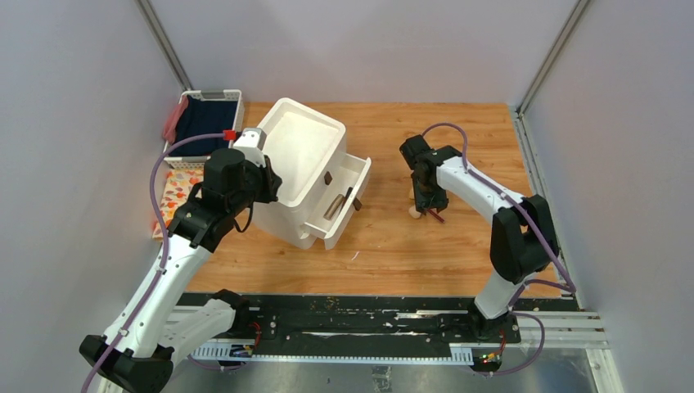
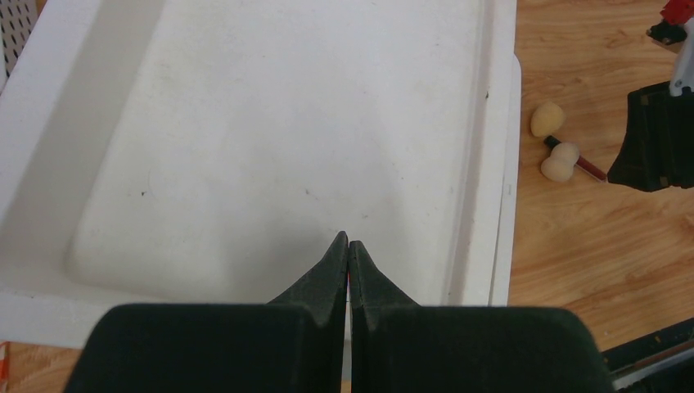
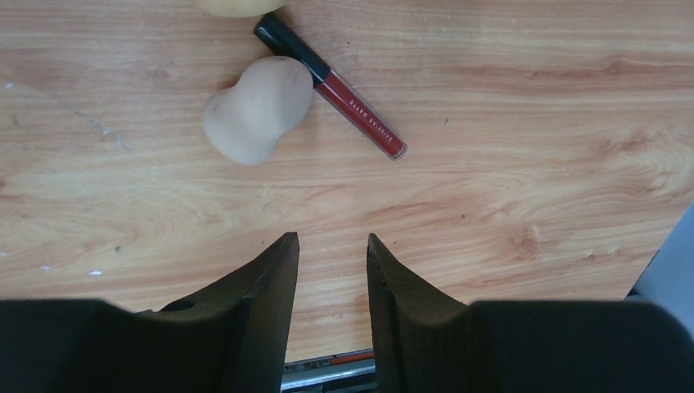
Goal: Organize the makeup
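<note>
A beige gourd-shaped sponge (image 3: pixel 258 109) lies on the wooden table, touching a reddish-brown stick with a black cap (image 3: pixel 344 90). A second beige sponge (image 3: pixel 237 6) shows at the top edge. My right gripper (image 3: pixel 331 237) is open and empty, hovering just short of them; from above it (image 1: pixel 427 201) stands over the sponge (image 1: pixel 415 213). Slim dark sticks (image 1: pixel 334 205) lie in the open drawer (image 1: pixel 353 176). My left gripper (image 2: pixel 349 239) is shut and empty above the top of the white box (image 2: pixel 245 123). The sponges (image 2: pixel 559 161) also show in the left wrist view.
The white box (image 1: pixel 299 155) stands left of centre with one drawer pulled out toward the right. A white basket with dark blue cloth (image 1: pixel 205 115) sits at the back left, with a patterned cloth (image 1: pixel 173 192) in front of it. Grey walls enclose the table.
</note>
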Robot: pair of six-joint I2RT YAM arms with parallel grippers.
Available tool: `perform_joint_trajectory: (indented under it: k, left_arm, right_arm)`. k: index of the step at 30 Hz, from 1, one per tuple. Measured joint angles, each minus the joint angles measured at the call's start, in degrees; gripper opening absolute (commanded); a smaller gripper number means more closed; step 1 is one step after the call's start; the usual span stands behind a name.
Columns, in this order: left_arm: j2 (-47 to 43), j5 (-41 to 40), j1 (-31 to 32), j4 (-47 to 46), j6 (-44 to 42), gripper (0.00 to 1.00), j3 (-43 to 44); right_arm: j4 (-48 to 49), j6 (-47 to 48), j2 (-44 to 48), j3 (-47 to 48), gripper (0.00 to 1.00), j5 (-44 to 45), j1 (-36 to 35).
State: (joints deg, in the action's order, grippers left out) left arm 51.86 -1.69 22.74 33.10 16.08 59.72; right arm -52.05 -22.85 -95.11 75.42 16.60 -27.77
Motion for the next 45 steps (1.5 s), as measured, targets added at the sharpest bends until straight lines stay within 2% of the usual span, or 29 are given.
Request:
perform_joint_trajectory:
  k: [12, 26, 28, 32, 33, 40, 45]
  left_arm:
    - [0.00, -0.02, 0.00, -0.02, 0.00, 0.00, -0.07]
    - [0.90, -0.02, 0.00, -0.02, 0.02, 0.00, -0.07]
    - [1.14, 0.00, 0.00, -0.02, 0.02, 0.00, -0.07]
    - [1.25, -0.02, 0.00, -0.02, 0.02, 0.00, -0.07]
    - [1.25, 0.00, 0.00, -0.04, 0.02, 0.00, -0.07]
    - [1.25, 0.00, 0.00, -0.02, 0.02, 0.00, -0.07]
    - [1.25, 0.00, 0.00, -0.02, 0.04, 0.00, -0.07]
  right_arm:
    - [5.25, 3.06, -9.27, -0.68, 0.38, -6.73, 8.00]
    - [7.72, 6.12, -16.41, 3.06, 0.33, -10.21, 11.93]
    - [7.67, 6.29, -16.65, 3.34, 0.29, -11.08, 11.98]
    - [8.04, 6.34, -16.81, 3.43, 0.02, -13.88, 12.09]
    - [8.07, 6.23, -16.81, 3.41, 0.00, -14.40, 12.09]
    - [9.62, 4.87, -14.14, 0.59, 0.00, -14.86, 12.09]
    - [8.70, 3.04, -6.49, -1.20, 0.00, -14.03, 12.07]
